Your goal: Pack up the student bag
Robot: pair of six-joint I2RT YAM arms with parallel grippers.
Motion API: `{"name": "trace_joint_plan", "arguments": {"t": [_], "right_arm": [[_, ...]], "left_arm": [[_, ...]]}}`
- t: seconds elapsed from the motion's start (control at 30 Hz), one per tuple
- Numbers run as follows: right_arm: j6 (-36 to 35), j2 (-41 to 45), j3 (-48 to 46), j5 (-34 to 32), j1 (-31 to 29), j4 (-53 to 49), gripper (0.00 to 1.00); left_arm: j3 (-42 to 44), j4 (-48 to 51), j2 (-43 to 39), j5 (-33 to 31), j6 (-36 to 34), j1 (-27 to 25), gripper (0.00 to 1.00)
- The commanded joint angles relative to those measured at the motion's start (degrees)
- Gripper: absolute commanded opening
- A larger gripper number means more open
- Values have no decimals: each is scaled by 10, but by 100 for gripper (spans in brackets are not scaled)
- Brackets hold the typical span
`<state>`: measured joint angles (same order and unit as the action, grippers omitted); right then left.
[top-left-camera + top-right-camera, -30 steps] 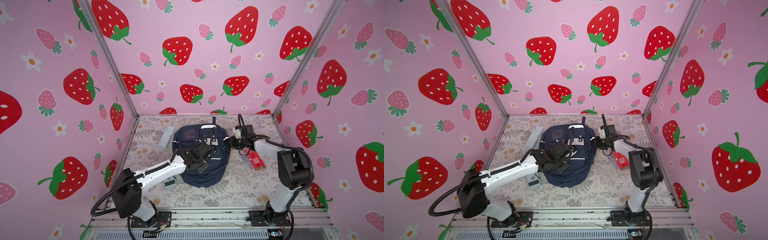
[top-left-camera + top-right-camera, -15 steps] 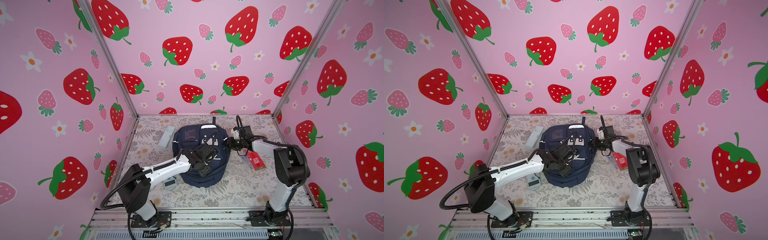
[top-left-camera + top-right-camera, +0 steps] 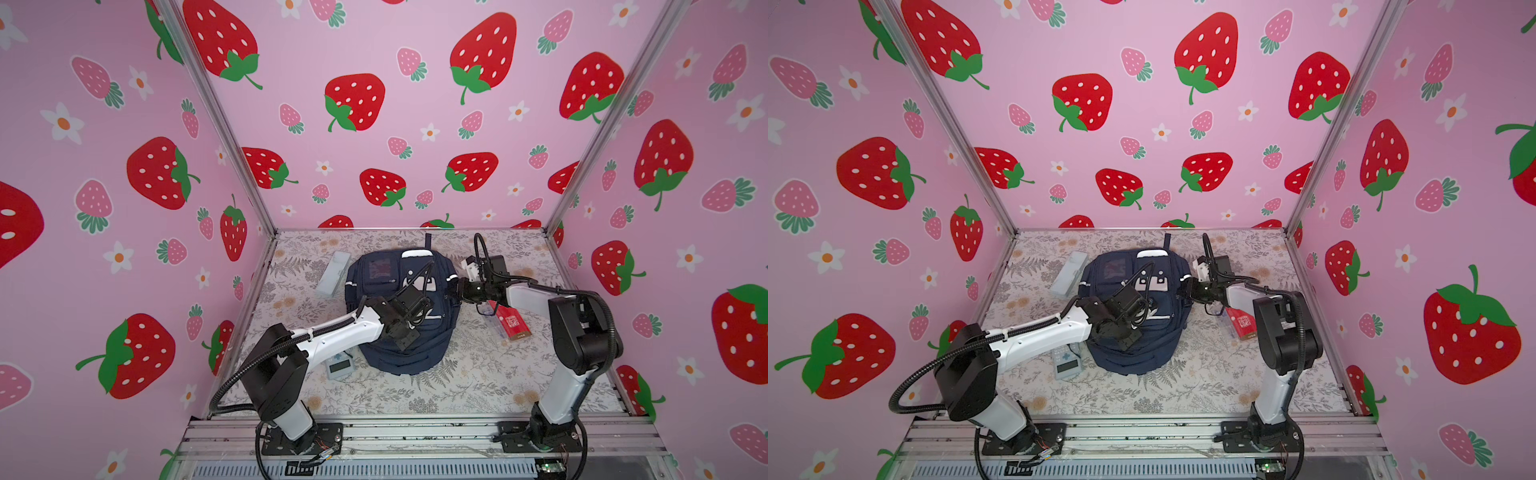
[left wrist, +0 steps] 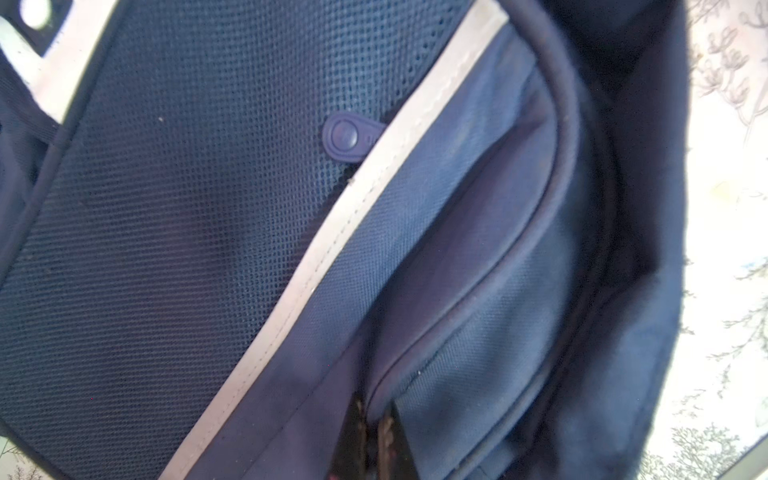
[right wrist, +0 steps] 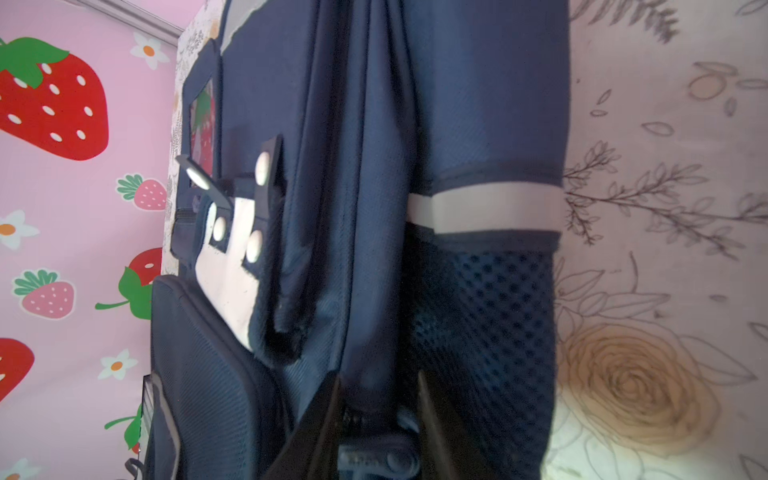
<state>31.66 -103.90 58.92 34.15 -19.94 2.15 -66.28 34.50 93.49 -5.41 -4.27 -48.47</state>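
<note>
packing has barely begun: the student bag point(image 3: 415, 357) lies zipped-looking on the tabletop point(image 3: 478, 374) just below frame centre, with a pale case point(image 3: 332, 272), a calculator point(image 3: 340, 366) and a red packet point(image 3: 512, 322) lying outside it. only the wrist views show the grips: the left claw point(image 4: 376, 440) is pinched fully closed at a front-pocket zip seam point(image 4: 374, 399); the right claw point(image 5: 376, 415) straddles a side zip pull point(image 5: 374, 459), clamped or not i cannot tell.

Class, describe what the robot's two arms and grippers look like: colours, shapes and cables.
Both the left arm and right arm have glossy white link shells between chunky black joint housings. A black cable hose loops alongside each arm. The left gripper and right gripper are black, with flat dark fingers.
</note>
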Motion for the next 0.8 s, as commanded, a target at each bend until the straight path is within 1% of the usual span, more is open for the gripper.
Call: {"name": "trace_joint_plan", "arguments": {"t": [0.0, 0.1, 0.2, 0.3, 0.4, 0.5, 0.53, 0.57, 0.67, 0.77], "right_arm": [[-16, 31, -14, 52, -3, 14, 25], [-14, 38, -24, 66, -2, 22, 20], [-12, 35, -30, 77, -3, 25, 19], [-10, 33, -39, 84, -4, 29, 15], [-9, 42, -54, 77, -4, 28, 15], [-14, 49, -63, 56, -5, 18, 15], [-17, 48, -64, 51, -5, 14, 15], [-20, 46, -64, 42, -4, 9, 17], [-36, 41, -56, 19, -5, -13, 28], [-44, 39, -52, 14, -7, -26, 28]], "left_arm": [[-13, 1, -2, 6, 5, 4, 0], [-15, 5, -3, 5, 4, 4, 0], [-10, 0, -9, 7, 5, 4, 0], [-13, 2, -9, 8, 4, 5, 0], [-12, 2, -10, 10, 4, 6, 0], [-15, 3, -10, 14, 4, 6, 0], [-16, 3, -10, 15, 5, 7, 0], [-16, 4, -11, 15, 5, 6, 0], [-13, 4, -14, 15, 6, 6, 0], [-13, 5, -16, 14, 4, 7, 0]]}}
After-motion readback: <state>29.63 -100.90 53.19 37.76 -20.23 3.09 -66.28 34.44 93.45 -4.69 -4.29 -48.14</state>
